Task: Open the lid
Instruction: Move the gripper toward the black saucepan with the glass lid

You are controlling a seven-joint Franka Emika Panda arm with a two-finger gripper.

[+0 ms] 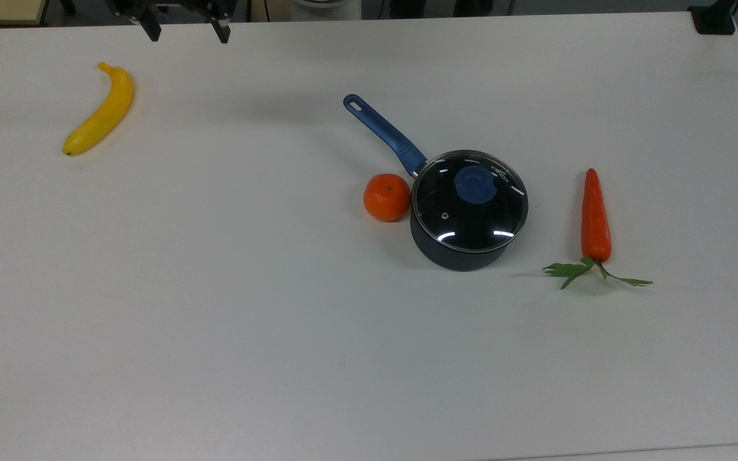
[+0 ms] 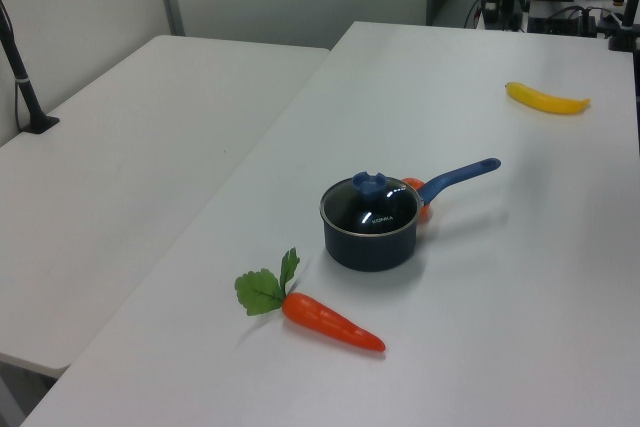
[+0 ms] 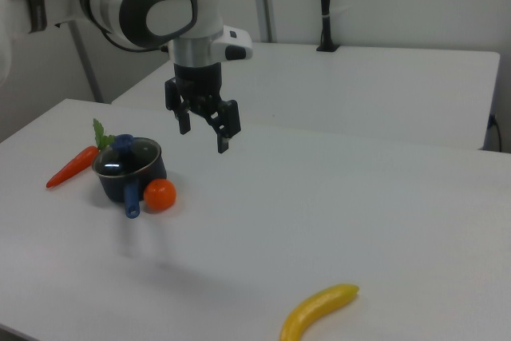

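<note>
Glass, clear and ringed in metal, made up the round lid, which sat closed on the dark saucepan with the long blue handle, an orange mandarin touching the pan's wall. Such a disc looked stiff, breakable and slick; its blue centre knob seemed the only sound hold. Well apart, high above the white table, the black two-finger gripper hung with fingers spread.
</note>
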